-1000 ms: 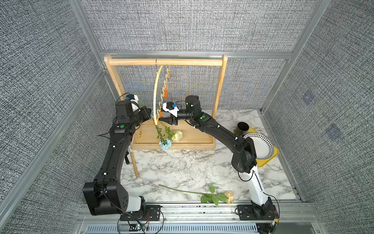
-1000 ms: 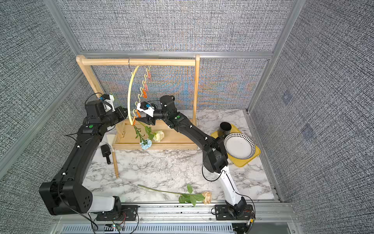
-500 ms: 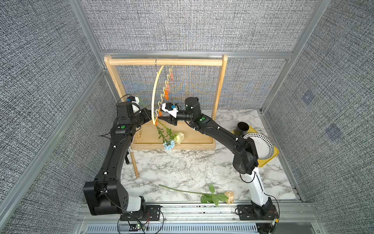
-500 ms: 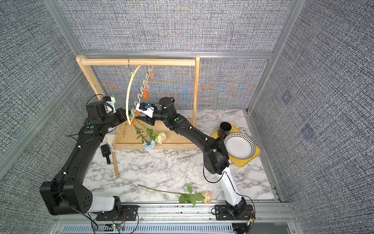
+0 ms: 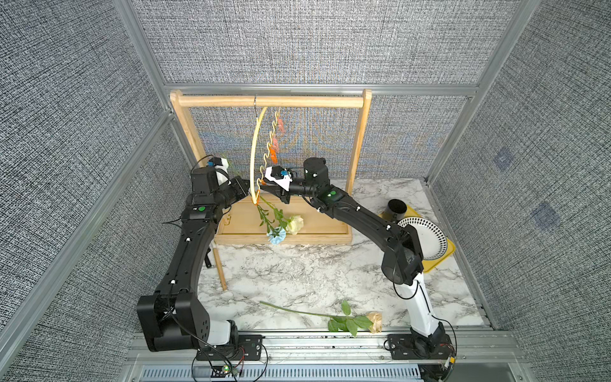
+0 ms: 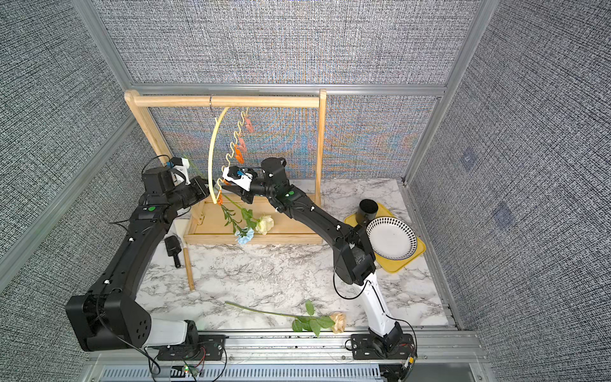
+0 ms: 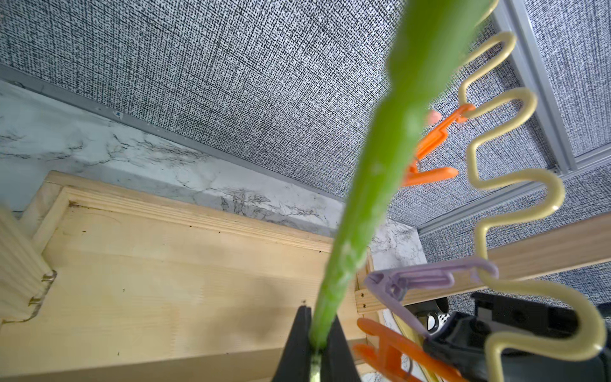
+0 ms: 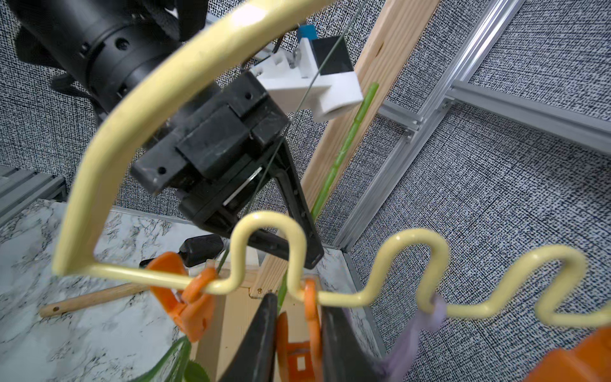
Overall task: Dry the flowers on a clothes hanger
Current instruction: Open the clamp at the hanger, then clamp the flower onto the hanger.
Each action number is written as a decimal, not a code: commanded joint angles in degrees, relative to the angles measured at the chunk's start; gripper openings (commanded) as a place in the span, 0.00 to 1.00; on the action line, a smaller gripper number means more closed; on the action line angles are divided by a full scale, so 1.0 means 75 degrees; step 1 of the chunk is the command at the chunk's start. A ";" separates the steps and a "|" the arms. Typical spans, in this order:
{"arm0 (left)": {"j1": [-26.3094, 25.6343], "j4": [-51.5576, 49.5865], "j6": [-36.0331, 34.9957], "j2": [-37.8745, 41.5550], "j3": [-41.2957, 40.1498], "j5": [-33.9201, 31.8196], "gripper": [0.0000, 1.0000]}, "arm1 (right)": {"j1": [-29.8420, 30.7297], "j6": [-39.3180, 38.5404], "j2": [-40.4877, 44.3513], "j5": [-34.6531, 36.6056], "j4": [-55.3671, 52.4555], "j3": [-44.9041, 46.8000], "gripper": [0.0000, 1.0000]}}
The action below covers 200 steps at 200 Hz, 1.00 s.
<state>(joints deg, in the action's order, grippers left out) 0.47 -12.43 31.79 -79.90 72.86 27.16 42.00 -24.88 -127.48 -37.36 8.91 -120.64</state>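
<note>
The left claw (image 7: 318, 325) pinches the smooth green stem of the cream rose (image 5: 295, 224) beside the wavy pale-yellow hanger (image 5: 254, 155) hooked on the round wooden bar (image 5: 314, 101), the right claw (image 8: 297, 307) squeezes its orange plastic clip (image 8: 292, 359), and the tan rose (image 5: 375, 322) lies on the marbled tabletop (image 5: 297, 274).

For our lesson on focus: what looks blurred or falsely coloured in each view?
Left wrist view: the green flower stem near the lens is blurred. Right wrist view: the pale-yellow curved hanger is soft near the lens. Both top views: rainbow moiré on the grey woven back wall.
</note>
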 commanded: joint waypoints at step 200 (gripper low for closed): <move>0.0101 0.1235 0.1151 -0.0455 0.0114 0.1582 0.02 | -0.0146 0.0678 -0.0006 -0.0568 0.0390 0.0057 0.19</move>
<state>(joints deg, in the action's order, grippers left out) 1.17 -4.64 40.36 -83.55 73.21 37.69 40.86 -20.25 -127.48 -40.99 10.90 -120.18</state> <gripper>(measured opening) 0.097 0.199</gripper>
